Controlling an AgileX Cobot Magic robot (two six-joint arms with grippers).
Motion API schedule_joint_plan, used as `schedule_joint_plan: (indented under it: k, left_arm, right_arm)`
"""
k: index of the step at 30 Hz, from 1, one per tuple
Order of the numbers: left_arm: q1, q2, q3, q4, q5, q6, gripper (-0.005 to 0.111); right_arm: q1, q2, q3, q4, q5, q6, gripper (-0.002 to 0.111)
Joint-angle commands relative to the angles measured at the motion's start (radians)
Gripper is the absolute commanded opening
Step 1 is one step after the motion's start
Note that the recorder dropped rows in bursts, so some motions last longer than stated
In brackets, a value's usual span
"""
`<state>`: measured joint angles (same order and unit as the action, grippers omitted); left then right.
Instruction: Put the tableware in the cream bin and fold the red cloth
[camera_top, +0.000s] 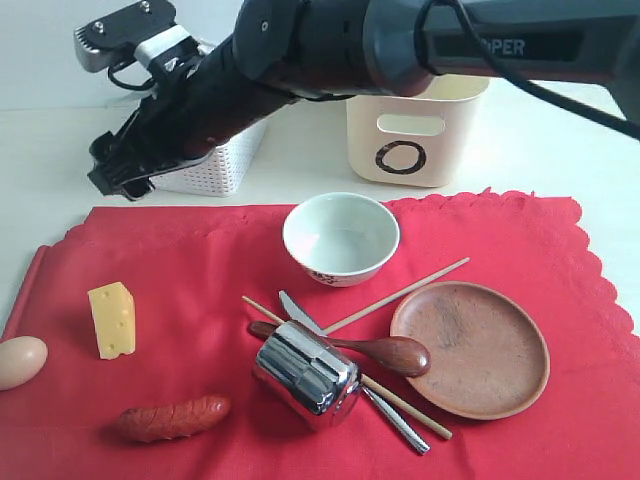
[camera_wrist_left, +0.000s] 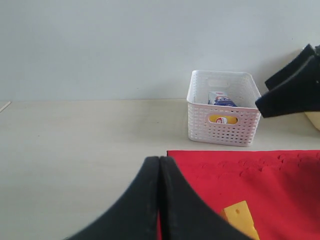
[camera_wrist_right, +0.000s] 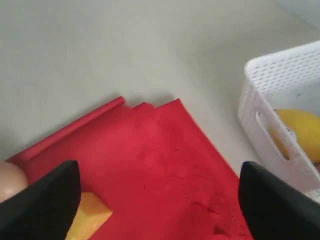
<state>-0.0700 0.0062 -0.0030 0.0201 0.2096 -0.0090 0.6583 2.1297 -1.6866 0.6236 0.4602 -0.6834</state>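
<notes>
While right tool gapes, left tool clenched: white lattice basket holds yellow lemon, blue carton; pale green-white bowl empty; dark wooden spoon crosswise, handle left.

Cream bin top hidden behind arm; egg cropped.

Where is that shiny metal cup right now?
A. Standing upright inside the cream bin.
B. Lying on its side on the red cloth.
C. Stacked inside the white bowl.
B: the cup lies tipped on its side on the red cloth, next to the wooden spoon.
</notes>
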Motion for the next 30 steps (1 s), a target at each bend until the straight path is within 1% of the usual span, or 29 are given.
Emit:
schedule_joint_plan:
  k: [1, 14, 23, 30]
  left_arm:
    - [0.001, -0.006, 0.003, 0.001, -0.002, 0.003, 0.000]
    - [0.001, -0.006, 0.003, 0.001, -0.002, 0.003, 0.000]
    - [0.001, -0.006, 0.003, 0.001, -0.002, 0.003, 0.000]
    - [0.001, -0.006, 0.003, 0.001, -0.002, 0.003, 0.000]
  right_arm:
    - [0.038, 0.014, -0.005, -0.012, 0.054, -0.034, 0.081]
    - [0.092, 0.115, -0.005, 0.058, 0.076, -0.030, 0.081]
    - [0.135, 0.161, -0.005, 0.056, 0.068, -0.030, 0.081]
    - [0.144, 0.190, -0.005, 0.053, 0.027, -0.031, 0.081]
